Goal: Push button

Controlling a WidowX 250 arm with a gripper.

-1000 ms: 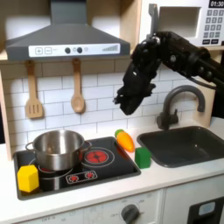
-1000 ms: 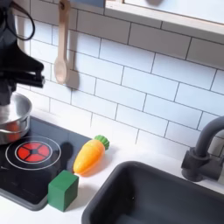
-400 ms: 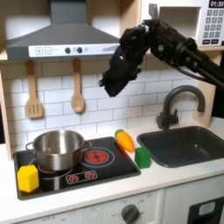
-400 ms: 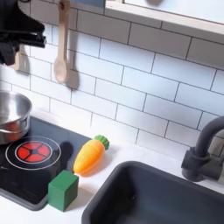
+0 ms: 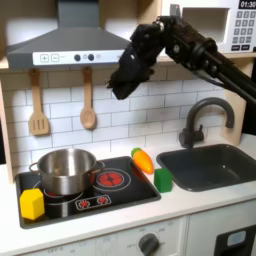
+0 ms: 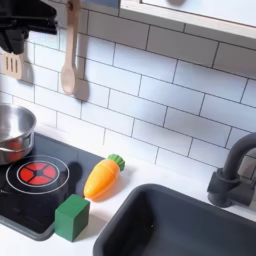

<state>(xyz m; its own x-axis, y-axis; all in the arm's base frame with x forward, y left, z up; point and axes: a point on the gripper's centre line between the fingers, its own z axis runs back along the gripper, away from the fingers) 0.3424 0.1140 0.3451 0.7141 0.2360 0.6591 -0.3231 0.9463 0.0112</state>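
Note:
A row of small dark buttons runs along the front strip of the grey range hood in the first exterior view. My black gripper hangs just below and in front of the hood's right end, apart from the buttons. Its fingers merge into one dark mass, so their spacing is unclear. In the second exterior view the gripper is at the top left corner, partly cut off, above the pot.
A steel pot stands on the black stove with a yellow block in front. A carrot and a green block lie beside the sink and faucet. A spatula and a spoon hang on the tiles.
The gripper has risen and swung left in the first exterior view, from beside the faucet up to the hood's right end. Everything else has stayed put.

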